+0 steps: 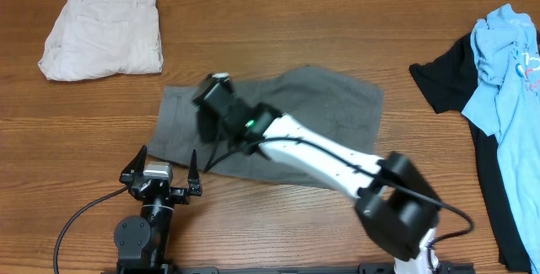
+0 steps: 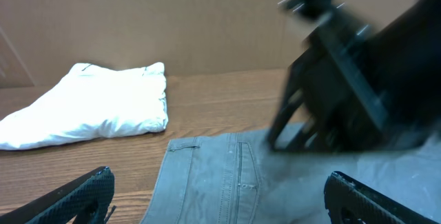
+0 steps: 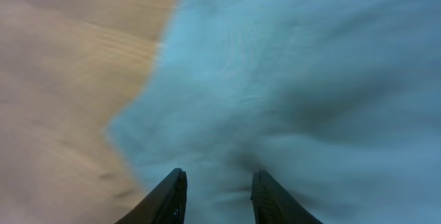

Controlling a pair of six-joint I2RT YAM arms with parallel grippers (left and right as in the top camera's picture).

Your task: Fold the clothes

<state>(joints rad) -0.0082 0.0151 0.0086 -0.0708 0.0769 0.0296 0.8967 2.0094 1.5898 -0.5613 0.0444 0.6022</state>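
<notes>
The grey shorts (image 1: 329, 105) lie flat across the middle of the table. They also show in the left wrist view (image 2: 213, 176) and, blurred, in the right wrist view (image 3: 289, 79). My right gripper (image 1: 213, 104) hangs over their left part. Its fingers (image 3: 217, 186) are apart with only cloth below them. My left gripper (image 1: 163, 166) is open and empty above the wood just in front of the shorts' left front edge; its fingers (image 2: 220, 200) are spread wide. Folded cream shorts (image 1: 103, 31) lie at the far left (image 2: 96, 107). A light blue tee (image 1: 510, 63) lies on a black tee (image 1: 443, 84) at the right.
The right arm (image 1: 337, 160) reaches diagonally over the shorts from its base at the front right, and its wrist block fills the right of the left wrist view (image 2: 358, 86). Bare wooden table (image 1: 278, 21) shows behind the shorts. A cable runs from the left arm's base.
</notes>
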